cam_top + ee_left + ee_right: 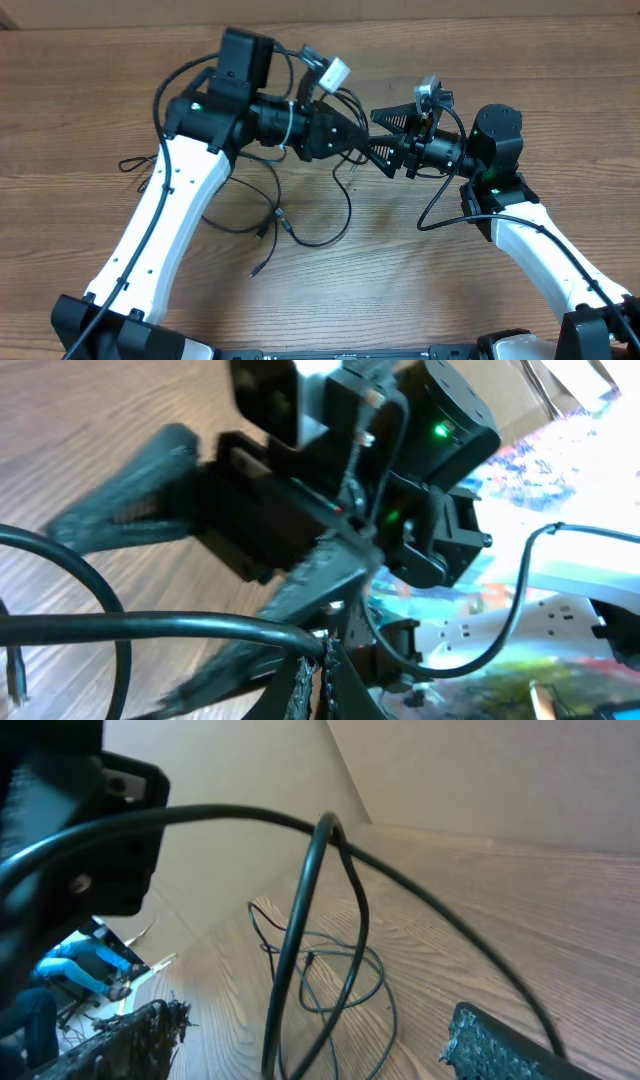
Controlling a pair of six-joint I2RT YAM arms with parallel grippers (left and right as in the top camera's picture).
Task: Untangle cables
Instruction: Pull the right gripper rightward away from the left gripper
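Starting at the left side of the table (60,120), I see one thin loose end of the cables (280,213) lying on the wood just beside my left arm (165,210). More of these black cords make wide loops on the table, under this arm and to its right, and two small plug ends lie near the middle of the table. My left arm reaches up and across to the centre. My left gripper (357,142) is there above the wood, fully closed. In the left wrist view one cord runs straight across to my closed fingertips and stops there, so I have this cord pinched. Just to the right is my right gripper (376,137), tip to tip with the left one and nearly touching it. Its jaws stand wide apart and they hold nothing. In the right wrist view a lifted cord crosses the air between the two rough fingers, bent into a sharp loop at the top. As far as I can tell, it touches neither finger. Behind this cord, lower loops rest flat on the wood. My right arm (540,250) comes in from the right side of the table.
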